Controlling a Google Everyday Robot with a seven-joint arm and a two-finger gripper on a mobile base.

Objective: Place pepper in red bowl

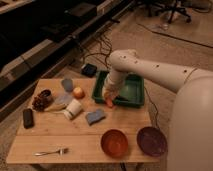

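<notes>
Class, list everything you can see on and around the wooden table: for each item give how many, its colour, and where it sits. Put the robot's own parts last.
red bowl: 1, orange-red, front edge of table
maroon bowl: 1, dark purple, right of red bowl
green tray: 1, back right
pepper: 1, red-orange, at tray's front edge, in the hand
orange fruit: 1, back centre
white cup: 1, on its side, centre
blue sponge: 1, centre
fork: 1, silver, front left
black block: 1, left edge
wooden table: 1, light brown
hand: 1, over tray's front edge
arm: 1, white, from right

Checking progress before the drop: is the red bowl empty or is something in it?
Empty: the red bowl shows only its glossy inside. The pepper is at the gripper, over the green tray's front edge.
</notes>
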